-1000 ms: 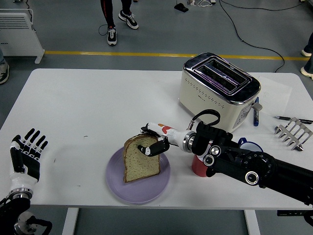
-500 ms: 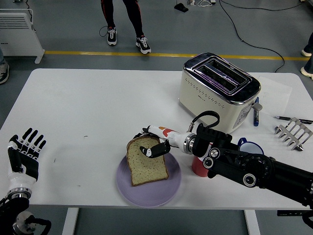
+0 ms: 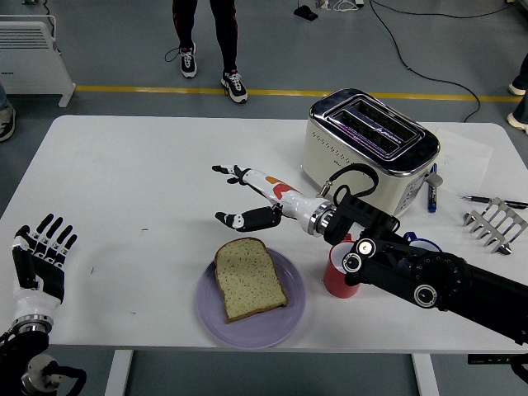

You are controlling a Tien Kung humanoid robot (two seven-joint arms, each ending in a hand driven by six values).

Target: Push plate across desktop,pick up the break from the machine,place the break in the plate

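Note:
A slice of bread (image 3: pixel 249 279) lies flat on the lilac plate (image 3: pixel 285 323) near the table's front edge. My right hand (image 3: pixel 232 195) hovers above and behind the bread, fingers spread, holding nothing. The cream toaster (image 3: pixel 369 152) stands at the back right with both slots showing no bread. My left hand (image 3: pixel 39 257) rests at the front left corner, fingers spread upward, holding nothing.
A red cup (image 3: pixel 338 272) stands just right of the plate, under my right forearm. A blue pen (image 3: pixel 431 191), a metal toast rack (image 3: pixel 494 223) and another pen (image 3: pixel 493 200) lie at the right edge. A person's legs (image 3: pixel 206 33) stand beyond the table's far side.
My right hand let go of the bread, which now lies flat on the plate, and lifted up and back with fingers spread. The plate shifted slightly right earlier.

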